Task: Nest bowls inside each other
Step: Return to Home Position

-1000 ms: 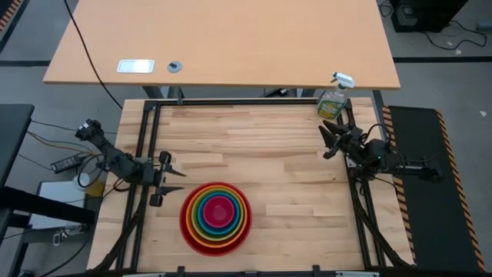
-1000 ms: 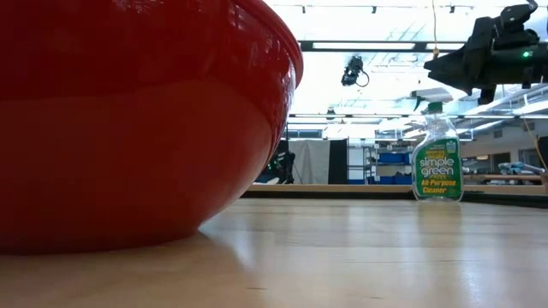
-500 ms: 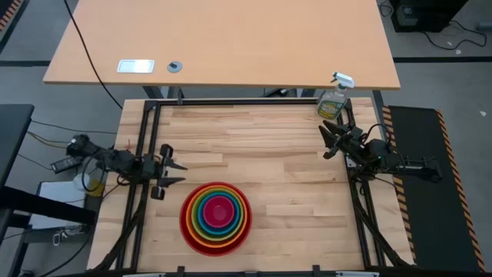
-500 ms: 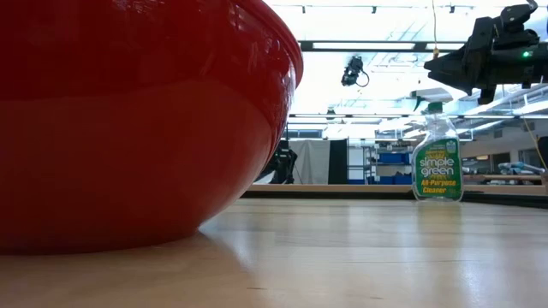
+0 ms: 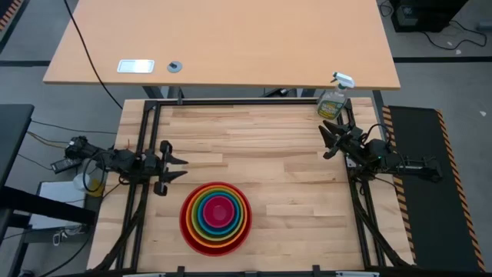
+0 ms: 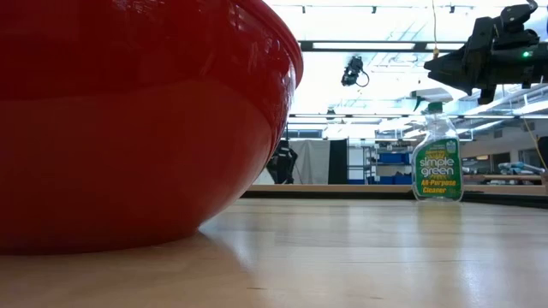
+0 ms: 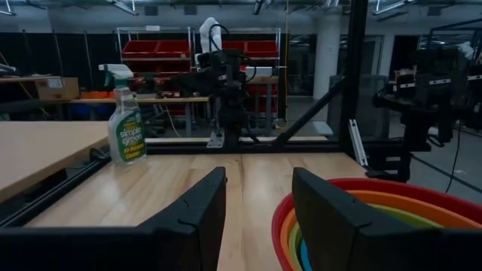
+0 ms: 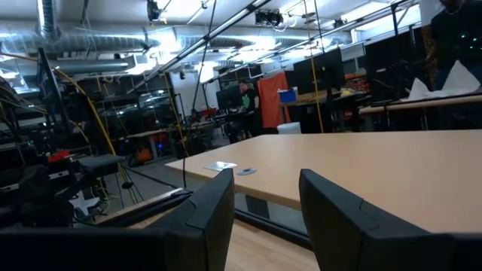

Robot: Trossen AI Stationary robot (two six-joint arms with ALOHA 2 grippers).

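1. Six bowls (image 5: 215,218) sit nested near the left pincer (image 5: 178,168), well apart from the right pincer (image 5: 326,141).
2. Both pincers are partly open, empty.
3. Judged light, rigid, slick; grip the outer rim.

Glossy plastic bowls (image 5: 216,218) on smooth wood-plank table (image 5: 269,146) w/ black metal frame (image 5: 231,102).
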